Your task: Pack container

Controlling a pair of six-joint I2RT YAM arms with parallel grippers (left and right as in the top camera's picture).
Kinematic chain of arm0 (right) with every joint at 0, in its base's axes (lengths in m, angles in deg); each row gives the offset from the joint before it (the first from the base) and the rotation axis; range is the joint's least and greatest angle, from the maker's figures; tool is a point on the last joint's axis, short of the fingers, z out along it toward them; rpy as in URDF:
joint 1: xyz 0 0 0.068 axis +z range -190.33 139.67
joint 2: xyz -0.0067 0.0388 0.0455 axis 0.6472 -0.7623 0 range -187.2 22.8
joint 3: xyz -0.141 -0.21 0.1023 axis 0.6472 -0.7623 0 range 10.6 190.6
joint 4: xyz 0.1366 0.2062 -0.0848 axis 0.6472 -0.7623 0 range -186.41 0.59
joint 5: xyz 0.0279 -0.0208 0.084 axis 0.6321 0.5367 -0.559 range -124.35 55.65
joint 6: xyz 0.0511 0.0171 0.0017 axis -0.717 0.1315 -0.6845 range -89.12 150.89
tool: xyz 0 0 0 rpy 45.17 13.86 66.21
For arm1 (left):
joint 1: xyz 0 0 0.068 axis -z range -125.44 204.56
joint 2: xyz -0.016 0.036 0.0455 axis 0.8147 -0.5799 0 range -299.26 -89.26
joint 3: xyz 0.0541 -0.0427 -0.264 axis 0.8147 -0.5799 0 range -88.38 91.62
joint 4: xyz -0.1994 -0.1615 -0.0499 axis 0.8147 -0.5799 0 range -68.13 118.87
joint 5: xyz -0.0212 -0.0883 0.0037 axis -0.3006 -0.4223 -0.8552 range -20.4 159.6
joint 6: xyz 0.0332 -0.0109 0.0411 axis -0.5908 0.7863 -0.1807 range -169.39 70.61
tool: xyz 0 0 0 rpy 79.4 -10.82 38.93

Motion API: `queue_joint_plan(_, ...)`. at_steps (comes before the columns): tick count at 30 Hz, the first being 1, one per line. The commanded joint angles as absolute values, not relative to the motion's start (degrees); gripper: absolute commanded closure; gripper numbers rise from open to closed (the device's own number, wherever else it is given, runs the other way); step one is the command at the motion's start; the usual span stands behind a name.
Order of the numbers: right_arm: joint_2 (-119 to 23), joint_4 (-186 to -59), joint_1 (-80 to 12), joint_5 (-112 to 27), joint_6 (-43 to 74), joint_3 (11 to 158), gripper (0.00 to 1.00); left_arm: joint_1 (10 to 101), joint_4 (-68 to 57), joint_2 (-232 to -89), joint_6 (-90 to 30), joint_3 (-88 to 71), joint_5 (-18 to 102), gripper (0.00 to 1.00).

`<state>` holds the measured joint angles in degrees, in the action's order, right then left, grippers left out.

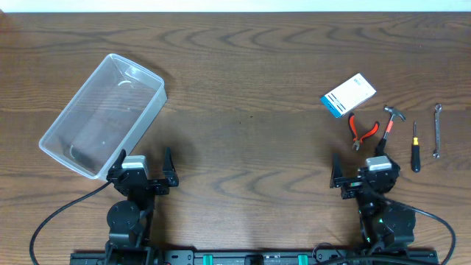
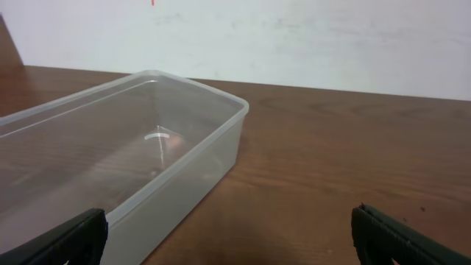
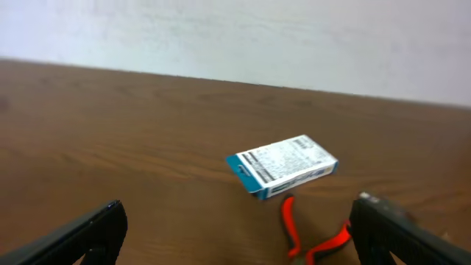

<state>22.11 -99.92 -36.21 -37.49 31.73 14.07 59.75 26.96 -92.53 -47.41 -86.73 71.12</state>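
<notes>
The clear, see-through container (image 1: 141, 116) lies at an angle on the left of the wooden table, with nothing in it. My left gripper (image 1: 143, 157) stands open just below its near corner, and in the left wrist view the container (image 2: 218, 157) fills the left side ahead of the open gripper (image 2: 232, 239). My right gripper (image 1: 358, 157) is open too, just short of the red-handled pliers (image 1: 363, 132). In the right wrist view the pliers (image 3: 289, 221) lie between the wide-spread fingers of that gripper (image 3: 239, 232), untouched.
A white-and-blue box (image 1: 349, 95) lies behind the pliers, also seen as the box (image 3: 283, 168) in the right wrist view. To the right lie a hammer (image 1: 390, 121), a screwdriver (image 1: 415, 147) and a wrench (image 1: 436, 131).
</notes>
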Motion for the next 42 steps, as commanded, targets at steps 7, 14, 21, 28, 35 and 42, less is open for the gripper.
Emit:
queue_joint_plan(7,19.4,-91.6,-35.8,-46.9,15.9,17.7,0.01,59.6,28.4,-94.8,-32.8,-81.7,67.4,0.02)
queue_joint_plan(14,1.2,-96.8,-35.8,-53.1,17.0,32.9,0.01,59.6,9.6,-113.3,-40.0,-56.5,67.2,0.02)
queue_joint_plan(21,-22.6,-116.6,-35.8,-60.0,24.0,57.1,0.01,59.6,-14.6,-136.9,-40.6,-29.2,67.2,0.02)
queue_joint_plan(28,-41.8,-147.3,-35.8,-59.2,33.9,80.9,0.01,59.6,-49.4,-161.1,-40.5,1.5,66.9,0.02)
queue_joint_plan(35,-49.7,-146.7,-35.8,-58.6,35.7,82.8,0.01,59.4,-55.4,-170.6,-41.7,17.4,65.6,0.02)
queue_joint_plan(42,-52.5,-144.7,-35.8,-54.8,36.1,82.8,0.23,52.6,-43.0,-176.6,-33.4,17.3,75.8,0.02)
